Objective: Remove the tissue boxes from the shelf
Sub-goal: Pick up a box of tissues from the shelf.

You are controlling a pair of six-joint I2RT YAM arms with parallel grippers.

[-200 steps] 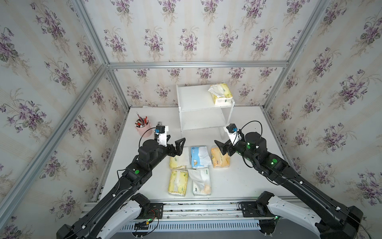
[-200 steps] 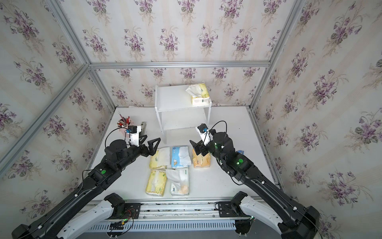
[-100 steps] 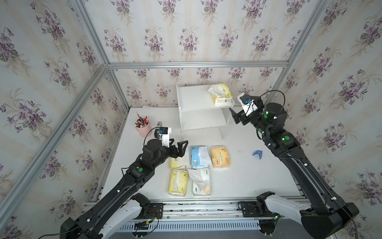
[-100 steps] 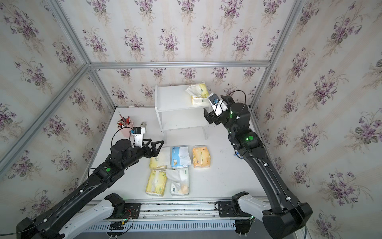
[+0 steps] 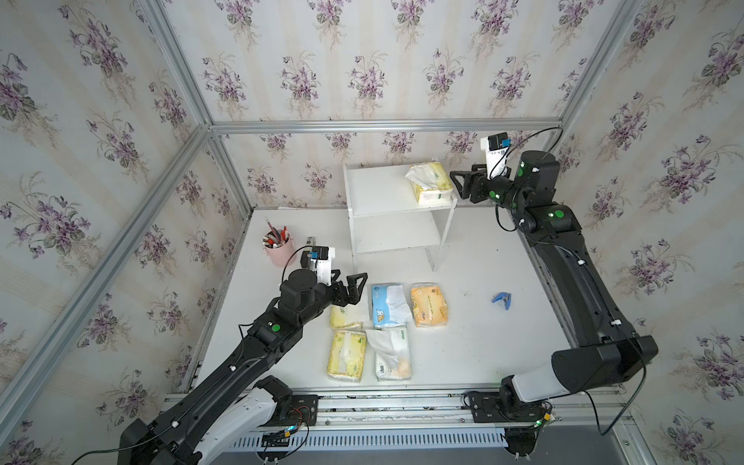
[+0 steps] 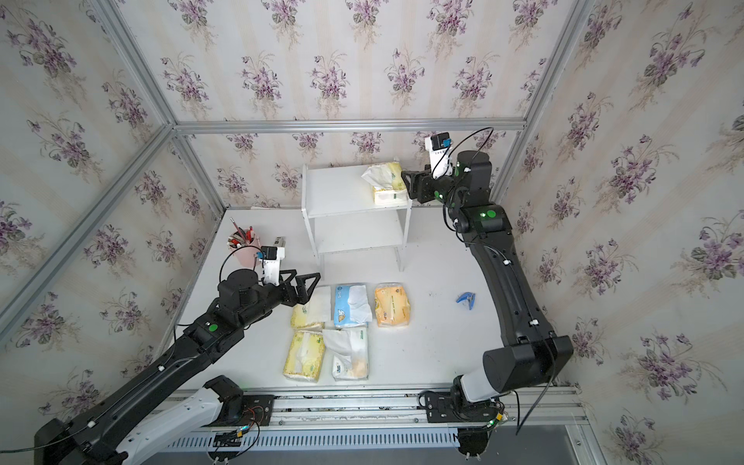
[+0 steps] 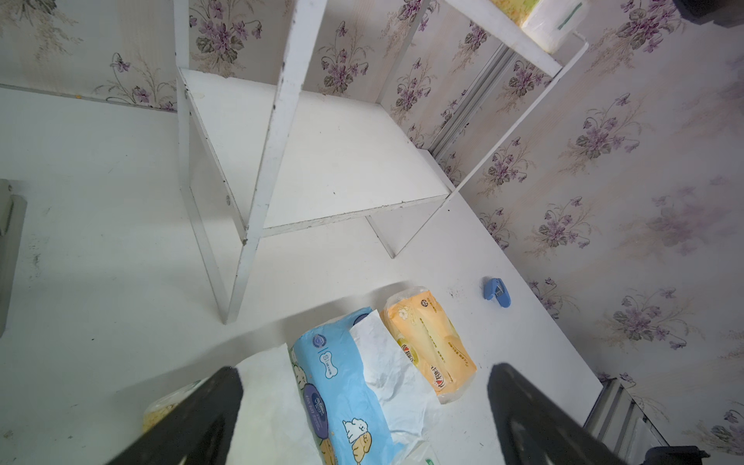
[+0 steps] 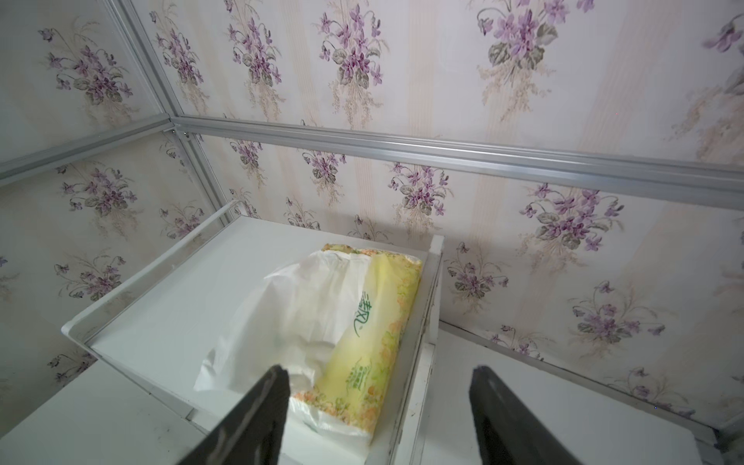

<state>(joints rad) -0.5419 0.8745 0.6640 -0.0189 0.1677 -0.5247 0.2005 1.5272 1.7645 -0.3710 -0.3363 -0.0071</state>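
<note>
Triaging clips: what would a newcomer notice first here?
A lone pale yellow tissue pack sits on the top board of the shelf, at its right end, with the right gripper open beside it. On the table in front of the shelf lie five other packs clustered, the open left gripper hovering at their edge.

six tissue packs (image 5: 428, 300), one shelf (image 5: 378, 193)

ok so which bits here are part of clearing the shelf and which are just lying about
Job: shelf; pale yellow pack on its top board; on the table, already off: far yellow pack, near yellow pack, blue-and-white pack, orange pack, white pack.
Lying about: pink pen cup; blue clip.
</note>
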